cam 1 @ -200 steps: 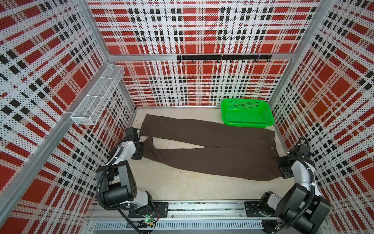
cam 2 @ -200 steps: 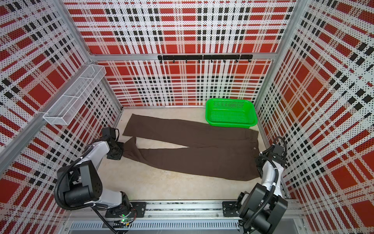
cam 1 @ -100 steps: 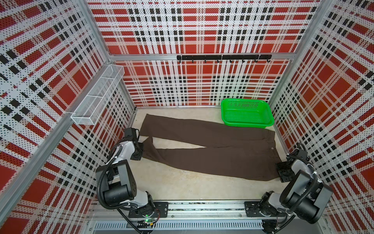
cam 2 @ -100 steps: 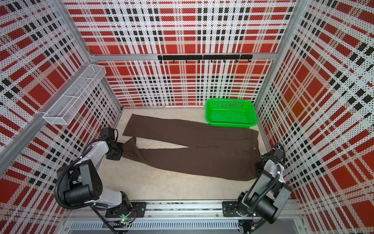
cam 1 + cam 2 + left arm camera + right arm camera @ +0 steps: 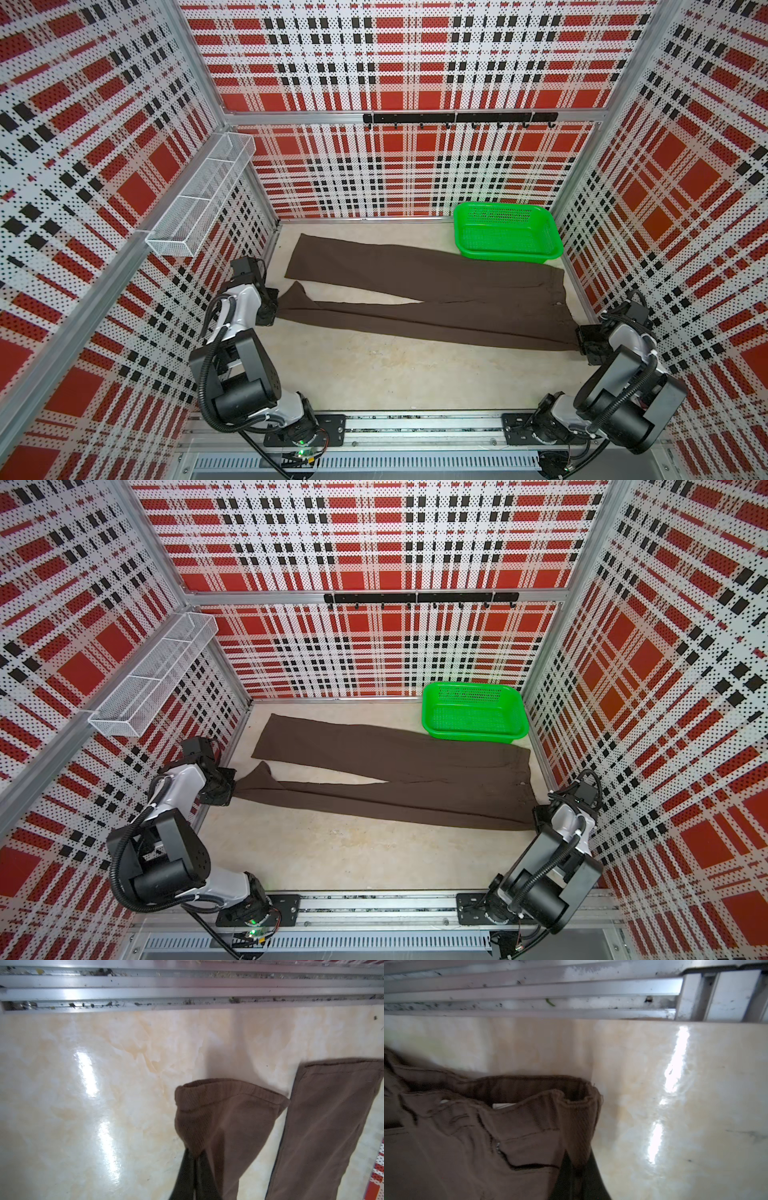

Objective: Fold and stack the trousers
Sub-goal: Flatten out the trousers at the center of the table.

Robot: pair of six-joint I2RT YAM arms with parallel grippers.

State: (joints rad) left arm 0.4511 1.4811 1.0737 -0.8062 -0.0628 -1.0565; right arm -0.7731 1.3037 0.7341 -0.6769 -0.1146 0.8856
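Both top views: one pair of trousers [image 5: 436,299] spread flat across the table [image 5: 374,374], legs parted. One green basket [image 5: 507,237] sits beside the waist end. Two grippers: left gripper [image 5: 274,309] pinching one leg cuff, right gripper [image 5: 582,341] pinching the waistband corner.

My right gripper [image 5: 578,1169] pinched shut on trousers [image 5: 467,1147] waistband corner; glossy beige table [image 5: 685,1115], aluminium rail [image 5: 529,991] beyond.

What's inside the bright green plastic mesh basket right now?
Only bare mesh floor shows inside the bright green plastic mesh basket; its near wall hides a strip. The dark brown cloth trousers lie outside.
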